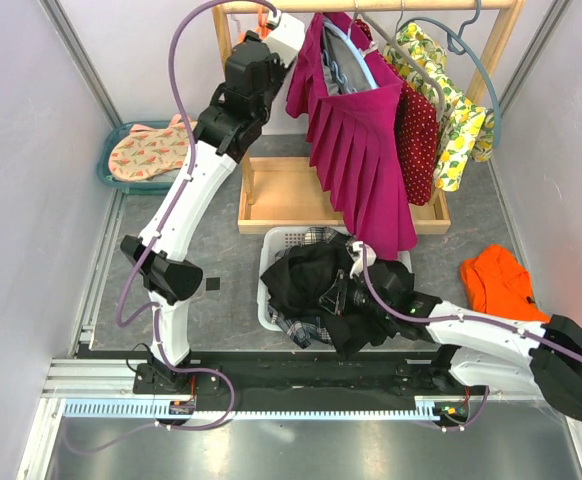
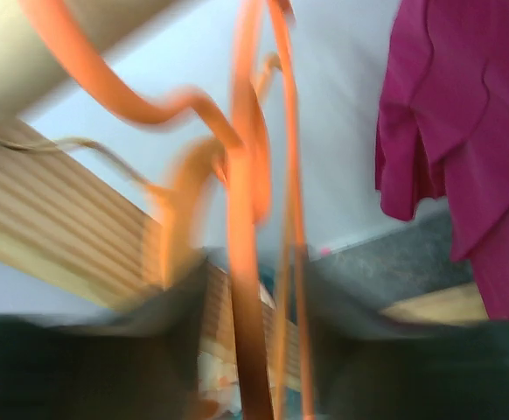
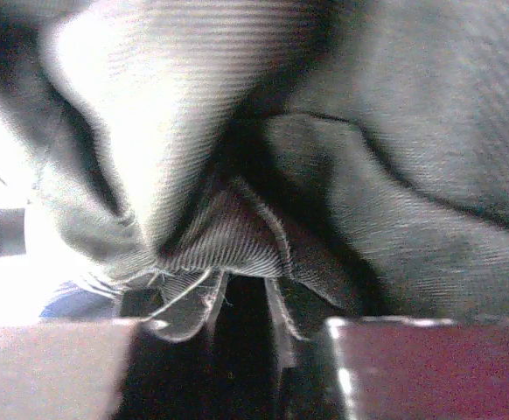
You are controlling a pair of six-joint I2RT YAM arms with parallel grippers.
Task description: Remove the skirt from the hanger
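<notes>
One magenta pleated skirt (image 1: pixel 356 150) hangs from a pale hanger (image 1: pixel 343 55) on the wooden rail (image 1: pixel 371 5), just to the right of the left fingers (image 2: pixel 88 367) and well beyond the right fingers (image 3: pixel 429 367). Its waistband sits on that hanger, so if this is the skirt meant, the removal is not yet done.

Up at the rail, the left fingers are either side of an orange hanger (image 2: pixel 246 219), whose wires run straight through the gap between them. That wrist view is heavily blurred, but they are not clamped on the wire, merely around it. The orange hanger looks bare, with no cloth showing on it.

Low down, the right fingers are buried in a dark twill garment (image 3: pixel 394 131) heaped in the white laundry basket (image 1: pixel 264 280) on the worktop. They stand apart, and a frayed fold drops into the gap between them without looking pinched. Whether this dark piece is a skirt cannot be made out.

My reading is that either the dark garment has come off the orange hanger and the job is close to finished, or the magenta skirt is the target and everything is left: gripping its waistband, slipping it off the pale hanger and setting it down.
</notes>
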